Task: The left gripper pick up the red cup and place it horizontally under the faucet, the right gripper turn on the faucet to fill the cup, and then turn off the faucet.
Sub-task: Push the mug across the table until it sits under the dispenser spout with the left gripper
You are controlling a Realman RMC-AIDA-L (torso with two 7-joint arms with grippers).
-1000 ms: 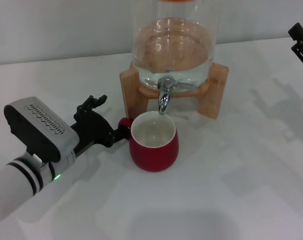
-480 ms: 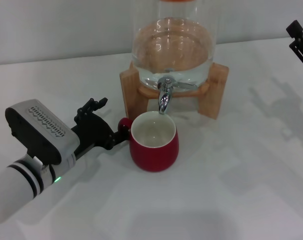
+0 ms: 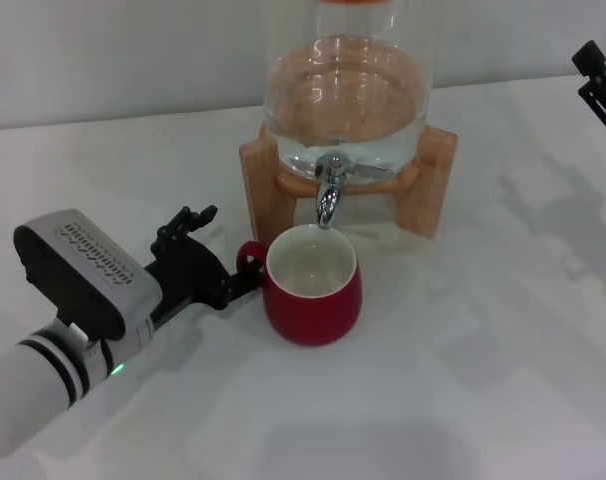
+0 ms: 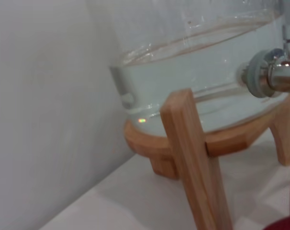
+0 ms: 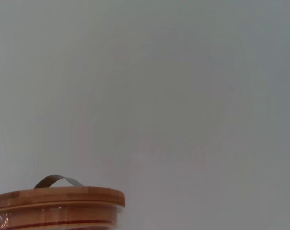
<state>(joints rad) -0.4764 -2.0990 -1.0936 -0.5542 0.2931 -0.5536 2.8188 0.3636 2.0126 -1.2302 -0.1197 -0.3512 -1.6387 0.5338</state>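
1 small shift since the earlier frames: my left gripper [image 3: 215, 270] has slid slightly right and down the table [image 3: 463, 400], and the red cup [image 3: 312, 296] has turned a little, so its handle now shows as an open loop facing the claw. Jaws look spread, 1 finger reaching to the handle, the other raised clear; I can't tell if that finger touches. Cup stands upright on the table, mouth up, right below the faucet [image 3: 329, 190], spout over the far rim. No water seen running. Right gripper [image 3: 600, 85] is parked high at the right edge, well apart from the dispenser [image 3: 345, 100]; can't tell its jaws. No readable writing anywhere. Open table in front of and to the right of the cup; wooden stand [image 3: 438, 180] close behind it. Left wrist view shows the stand leg [image 4: 195, 163] and faucet [image 4: 274, 72] close up.
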